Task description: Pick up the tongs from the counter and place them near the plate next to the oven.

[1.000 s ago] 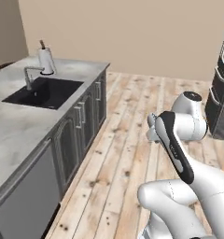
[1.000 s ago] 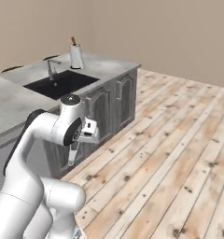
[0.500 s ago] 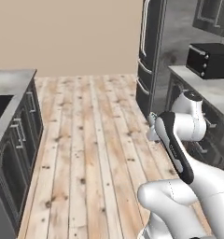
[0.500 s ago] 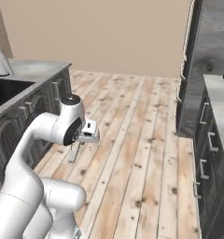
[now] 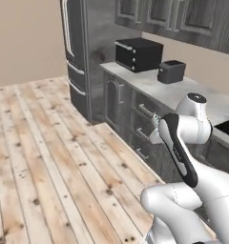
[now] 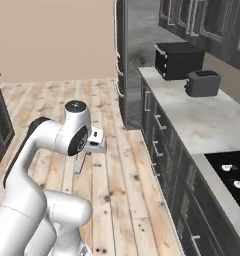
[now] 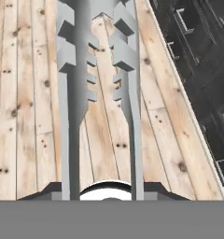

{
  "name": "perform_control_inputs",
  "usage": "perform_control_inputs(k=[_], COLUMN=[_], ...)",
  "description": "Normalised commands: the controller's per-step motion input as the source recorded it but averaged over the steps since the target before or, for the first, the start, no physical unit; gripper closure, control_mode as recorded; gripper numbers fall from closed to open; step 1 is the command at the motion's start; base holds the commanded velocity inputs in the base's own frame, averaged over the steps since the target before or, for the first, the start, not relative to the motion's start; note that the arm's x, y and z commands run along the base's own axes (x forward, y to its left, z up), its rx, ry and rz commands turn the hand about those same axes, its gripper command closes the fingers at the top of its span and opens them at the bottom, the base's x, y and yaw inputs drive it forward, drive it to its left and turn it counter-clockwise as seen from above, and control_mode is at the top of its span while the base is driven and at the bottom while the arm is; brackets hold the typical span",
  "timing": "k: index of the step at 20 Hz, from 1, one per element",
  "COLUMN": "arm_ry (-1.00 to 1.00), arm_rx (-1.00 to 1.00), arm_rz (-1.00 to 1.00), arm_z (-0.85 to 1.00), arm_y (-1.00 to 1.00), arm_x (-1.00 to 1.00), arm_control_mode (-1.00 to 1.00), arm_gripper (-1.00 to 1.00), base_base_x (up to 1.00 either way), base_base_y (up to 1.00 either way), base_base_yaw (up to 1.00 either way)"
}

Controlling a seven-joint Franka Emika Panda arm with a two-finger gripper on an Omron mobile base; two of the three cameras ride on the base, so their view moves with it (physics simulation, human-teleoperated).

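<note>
arm folded in close, likely so it carries safely while the base moves | gripper [image 6: 85, 156] closed on the tongs [image 7: 97, 70], which hang over the wood floor [image 5: 35, 157] | counter [image 6: 212, 125] on the right holds a toaster oven [image 6: 178, 59] and toaster [image 6: 203, 82] near its far end | plate not reached yet

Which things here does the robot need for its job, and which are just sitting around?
For the job: tongs, gripped in the claw; counter.
Just sitting around: toaster, toaster oven, fridge, stove.
</note>
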Motion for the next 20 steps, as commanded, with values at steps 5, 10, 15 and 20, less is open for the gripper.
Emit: perform_control_inputs(k=[5,10,15,20], arm_ry=[0.0,0.0,0.0,0.0], arm_rx=[0.0,0.0,0.0,0.0], arm_rz=[0.0,0.0,0.0,0.0], arm_z=[0.0,0.0,0.0,0.0], arm_y=[0.0,0.0,0.0,0.0], arm_x=[0.0,0.0,0.0,0.0], arm_control_mode=[1.0,1.0,1.0,1.0], arm_gripper=[1.0,1.0,1.0,1.0], base_base_x=[-0.59,-0.56,-0.51,-0.47], base_base_y=[0.04,0.01,0.0,0.0], base_base_yaw=[-0.62,-0.62,-0.62,-0.61])
